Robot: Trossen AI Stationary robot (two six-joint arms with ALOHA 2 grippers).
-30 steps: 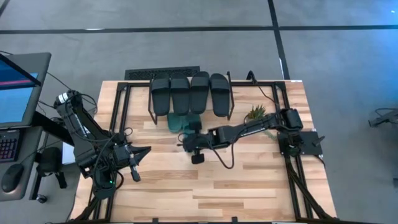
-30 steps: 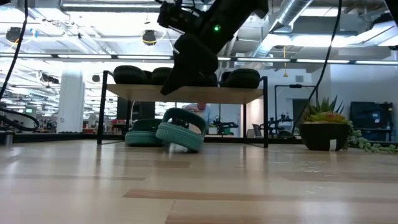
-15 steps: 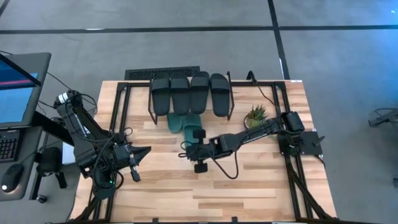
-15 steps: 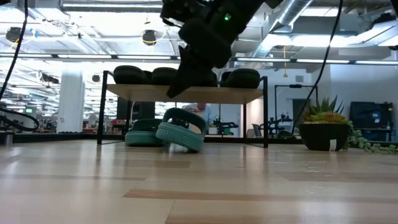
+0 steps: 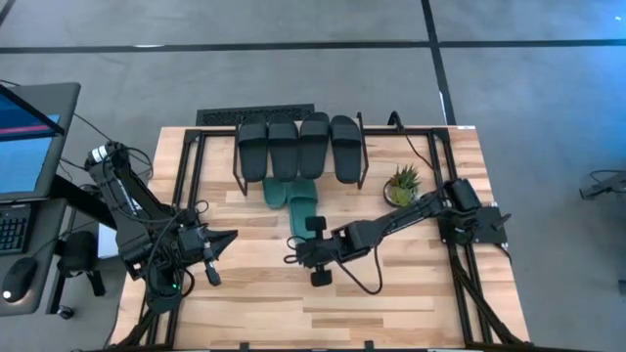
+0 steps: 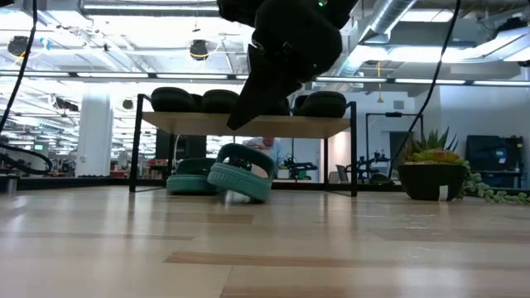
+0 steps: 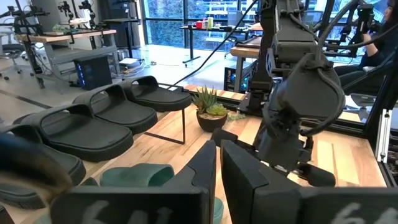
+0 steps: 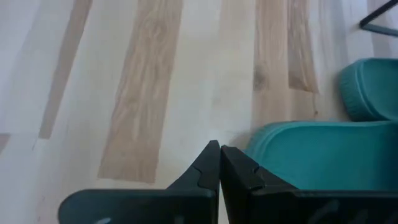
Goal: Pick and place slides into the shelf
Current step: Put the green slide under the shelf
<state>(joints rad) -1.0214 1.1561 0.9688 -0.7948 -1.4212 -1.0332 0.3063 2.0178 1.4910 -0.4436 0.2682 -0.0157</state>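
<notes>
Several black slides [image 5: 298, 147] lie side by side on top of the shelf [image 6: 248, 126], a low rack on thin black legs at the table's far side. Two teal slides [image 5: 290, 196] lie on the tabletop at the shelf's near side, partly under it; the nearer one [image 6: 242, 175] sits tilted beside the other [image 6: 189, 178]. My right gripper [image 5: 291, 246] is shut and empty, slanting down just near of the teal slides [image 8: 323, 155]. My left gripper [image 5: 230, 238] is shut and empty, held level over the table's left part.
A small potted plant [image 5: 402, 182] stands right of the shelf, close to my right arm. Bare tabletop [image 5: 254, 303] spreads along the near side. A monitor and keyboard [image 5: 20, 147] stand off the table's left edge.
My right gripper has drawn back from the teal slides toward the table's near edge, uncovering more of the nearer slide in the high view. The slides have kept their places.
</notes>
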